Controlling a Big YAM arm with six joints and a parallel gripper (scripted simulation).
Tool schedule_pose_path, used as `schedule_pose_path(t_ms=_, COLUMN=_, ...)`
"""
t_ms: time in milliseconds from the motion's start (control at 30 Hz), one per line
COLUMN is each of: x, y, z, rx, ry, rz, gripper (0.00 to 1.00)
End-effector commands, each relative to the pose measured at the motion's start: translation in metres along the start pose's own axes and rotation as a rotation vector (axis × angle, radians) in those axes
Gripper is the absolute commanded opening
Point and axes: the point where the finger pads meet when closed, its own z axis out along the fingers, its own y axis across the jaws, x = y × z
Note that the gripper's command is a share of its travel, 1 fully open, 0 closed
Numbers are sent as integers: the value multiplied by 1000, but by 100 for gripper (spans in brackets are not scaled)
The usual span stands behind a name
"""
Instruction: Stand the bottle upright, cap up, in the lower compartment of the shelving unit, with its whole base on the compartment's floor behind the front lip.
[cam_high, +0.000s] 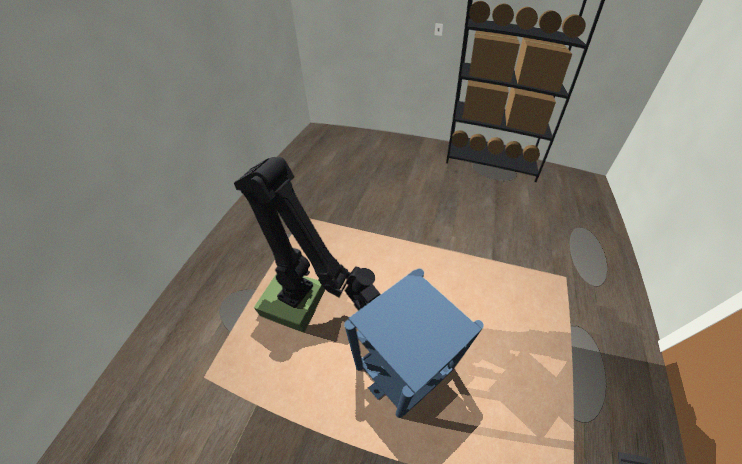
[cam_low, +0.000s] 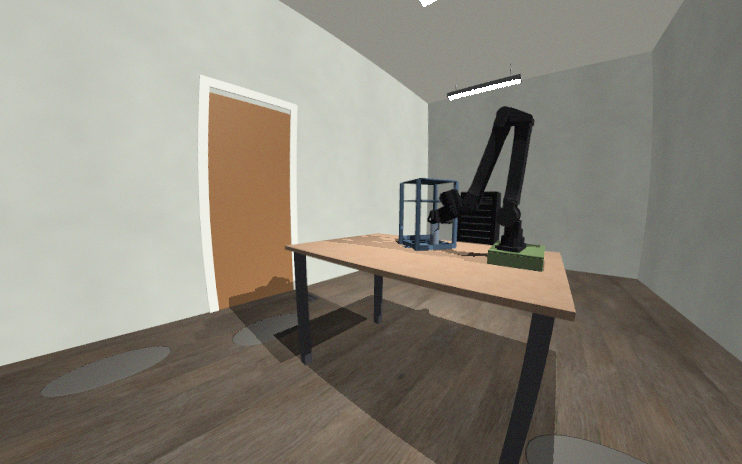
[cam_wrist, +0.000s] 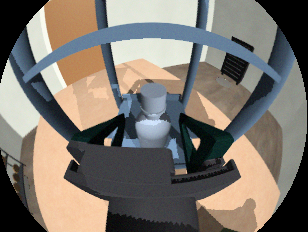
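The pale bottle (cam_low: 435, 234) (cam_wrist: 153, 131) stands upright, cap up, inside the lower compartment of the blue shelving unit (cam_high: 415, 328) (cam_low: 418, 214) (cam_wrist: 152, 30). In the exterior view its foot is low, at the level of the unit's floor. The gripper body hides its base in the wrist view, so how it sits against the front lip cannot be told. My gripper (cam_wrist: 152, 117) (cam_low: 432, 218) is open, with one finger on each side of the bottle and a gap on both sides. In the top view the unit's top hides the bottle and the fingers.
The unit's posts stand close on both sides of my gripper, and a cross bar passes above the bottle in the wrist view. The arm's green base block (cam_high: 287, 309) (cam_low: 516, 258) is on the table (cam_high: 262, 377) (cam_low: 350, 257). A black rack (cam_high: 497, 158) stands against the far wall.
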Motion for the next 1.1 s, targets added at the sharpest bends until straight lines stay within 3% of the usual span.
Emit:
schedule_pose_path(t_ms=0, x=-18, y=15, z=9, rx=-18, ry=-38, rz=22, gripper=77)
schedule_pose_path(t_ms=500, x=-19, y=15, z=6, rx=-19, ry=-40, rz=25, gripper=77)
schedule_pose_path(t_ms=1067, x=7, y=6, z=-45, rx=-11, ry=-11, rz=13, gripper=77)
